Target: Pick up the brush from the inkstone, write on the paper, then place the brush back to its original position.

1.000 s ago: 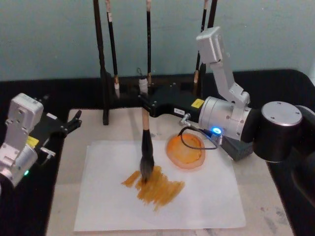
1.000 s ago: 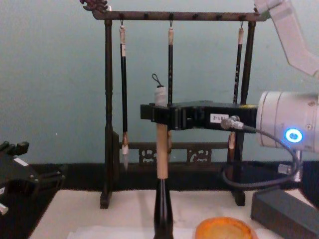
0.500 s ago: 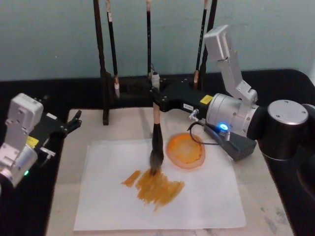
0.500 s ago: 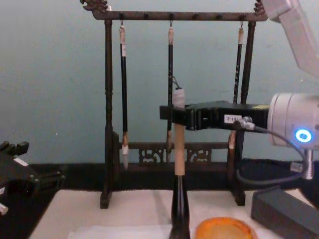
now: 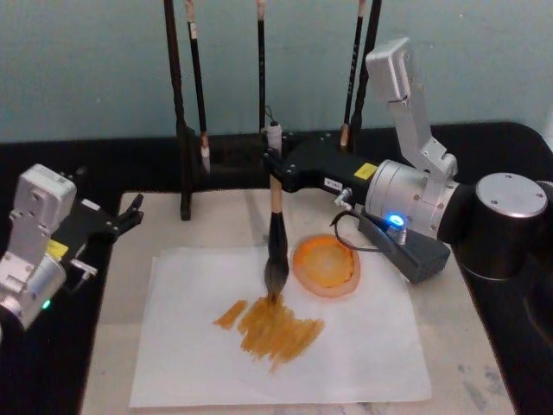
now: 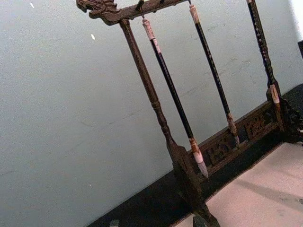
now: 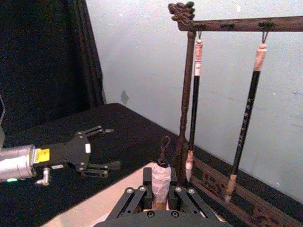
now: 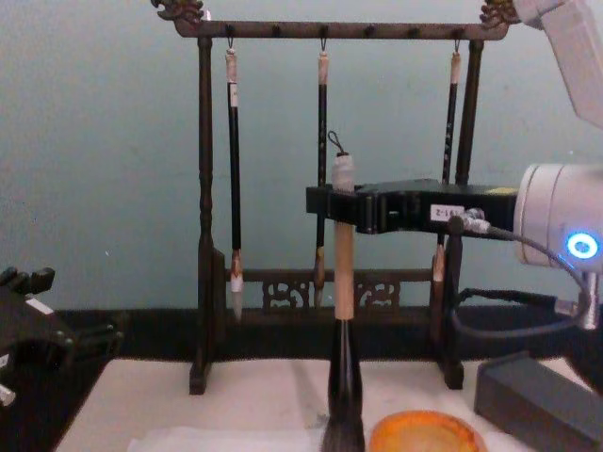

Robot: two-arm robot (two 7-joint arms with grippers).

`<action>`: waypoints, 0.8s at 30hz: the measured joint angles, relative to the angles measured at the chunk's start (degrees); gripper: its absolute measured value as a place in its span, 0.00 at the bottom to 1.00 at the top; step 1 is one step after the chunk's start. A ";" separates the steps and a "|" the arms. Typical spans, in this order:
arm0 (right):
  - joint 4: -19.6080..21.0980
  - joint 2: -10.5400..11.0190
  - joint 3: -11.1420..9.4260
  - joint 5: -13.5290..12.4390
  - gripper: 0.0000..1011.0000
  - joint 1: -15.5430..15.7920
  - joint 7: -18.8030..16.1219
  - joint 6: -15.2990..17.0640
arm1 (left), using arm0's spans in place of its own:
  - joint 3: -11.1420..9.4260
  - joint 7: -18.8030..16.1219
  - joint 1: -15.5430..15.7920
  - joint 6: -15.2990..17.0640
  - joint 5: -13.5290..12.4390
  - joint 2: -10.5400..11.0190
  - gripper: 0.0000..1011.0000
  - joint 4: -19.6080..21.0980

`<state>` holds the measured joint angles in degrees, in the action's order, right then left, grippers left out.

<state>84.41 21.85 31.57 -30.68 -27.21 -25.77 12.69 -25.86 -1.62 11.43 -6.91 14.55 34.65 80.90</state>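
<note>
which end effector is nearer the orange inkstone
Right. The right end effector holds the brush upright just left of the inkstone; the left end effector sits far off, beyond the paper's left edge.

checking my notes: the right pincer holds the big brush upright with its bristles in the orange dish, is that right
Not quite. The right pincer holds the brush upright, but its bristles are over the paper at the orange strokes' edge, beside the orange dish, not in it. The head view shows this.
</note>
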 joint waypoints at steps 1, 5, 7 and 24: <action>0.03 -0.09 0.00 -0.21 0.17 0.00 -0.31 0.00 | 0.00 0.00 0.00 0.00 0.00 0.00 1.00 0.00; 0.23 -0.22 -0.14 -0.87 0.17 0.09 -0.86 -0.11 | 0.00 0.00 0.00 0.00 0.00 0.00 1.00 0.00; 0.62 -0.17 -0.46 -1.37 0.17 0.27 -0.95 -0.30 | 0.00 0.00 0.00 0.00 0.00 0.00 1.00 0.00; 2.26 0.41 -9.72 -16.44 0.17 4.49 1.44 2.84 | 0.00 0.00 0.00 0.00 0.00 0.00 1.00 0.00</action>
<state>86.67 22.26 21.85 -47.12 -22.71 -24.33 15.52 -25.86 -1.62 11.43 -6.91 14.55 34.65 80.90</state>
